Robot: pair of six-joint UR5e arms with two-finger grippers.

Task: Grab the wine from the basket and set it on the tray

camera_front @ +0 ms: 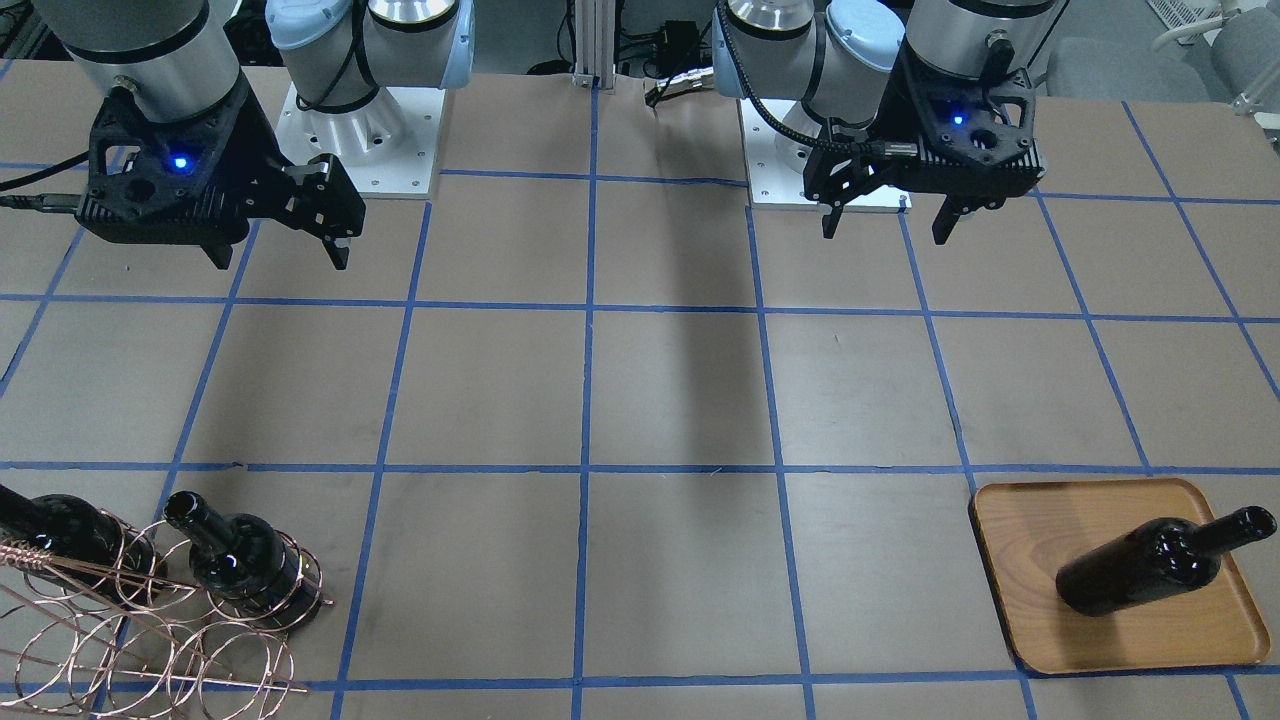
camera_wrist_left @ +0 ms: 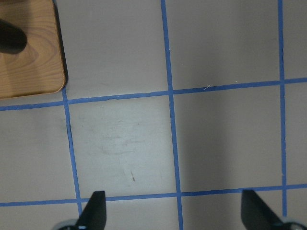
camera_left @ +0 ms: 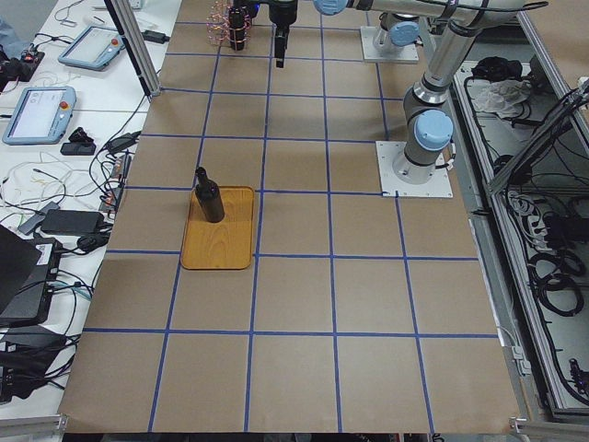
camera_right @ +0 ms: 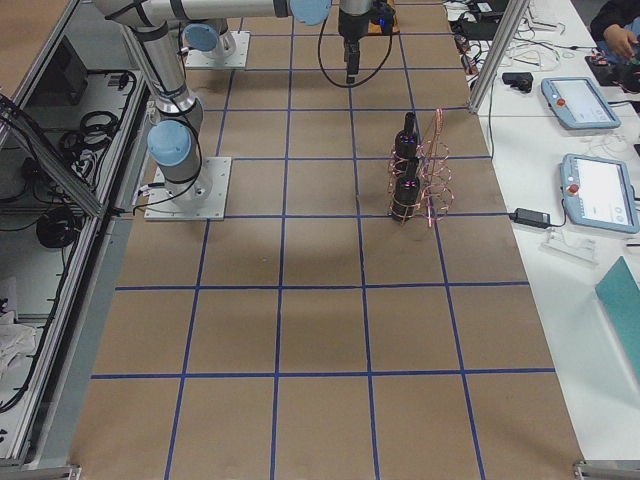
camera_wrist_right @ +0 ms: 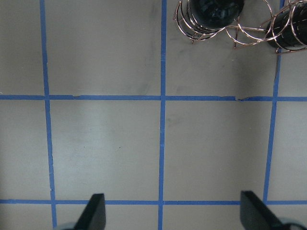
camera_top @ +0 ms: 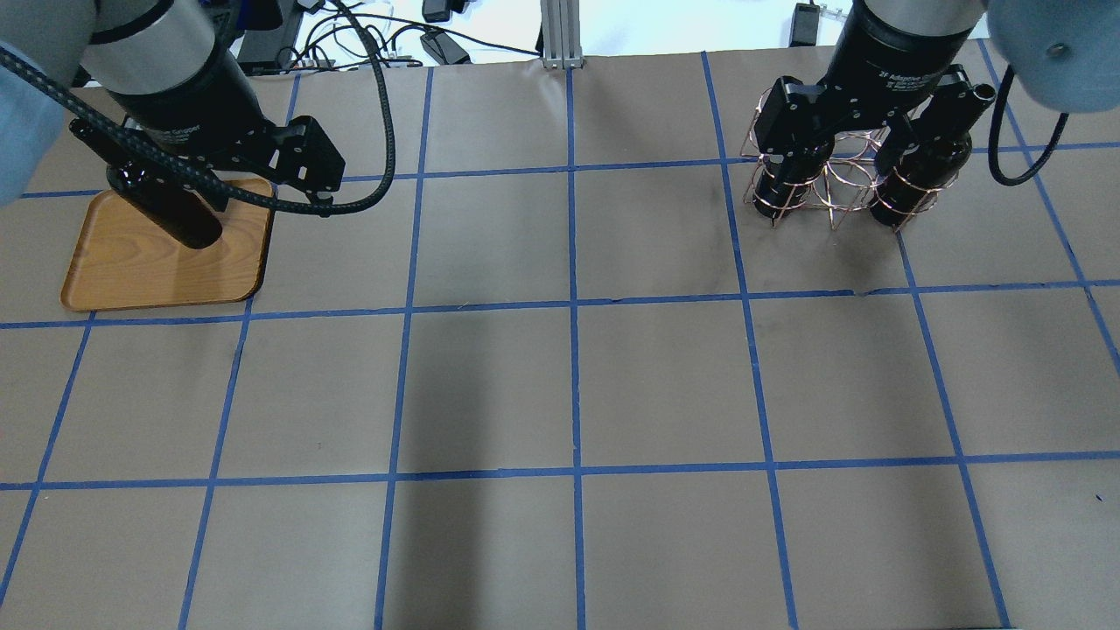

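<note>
One wine bottle (camera_front: 1150, 565) stands on the wooden tray (camera_front: 1010, 540). Two more bottles (camera_front: 245, 565) (camera_front: 50, 525) sit in the rings of the copper wire basket (camera_front: 150, 640). My left gripper (camera_front: 886, 233) is open and empty, high above the table beside the tray (camera_wrist_left: 33, 72); its view shows bare table between its fingertips. My right gripper (camera_front: 281, 262) is open and empty, held high near the basket (camera_wrist_right: 249, 33), with two bottles (camera_wrist_right: 213, 9) at the top of its view.
The table is brown paper with a grid of blue tape (camera_front: 585, 400). Both arm bases (camera_front: 360, 130) (camera_front: 800, 150) stand at the robot's edge. An aluminium post (camera_top: 556, 31) rises at the far middle edge. Tablets and cables lie on a side bench (camera_left: 55, 110).
</note>
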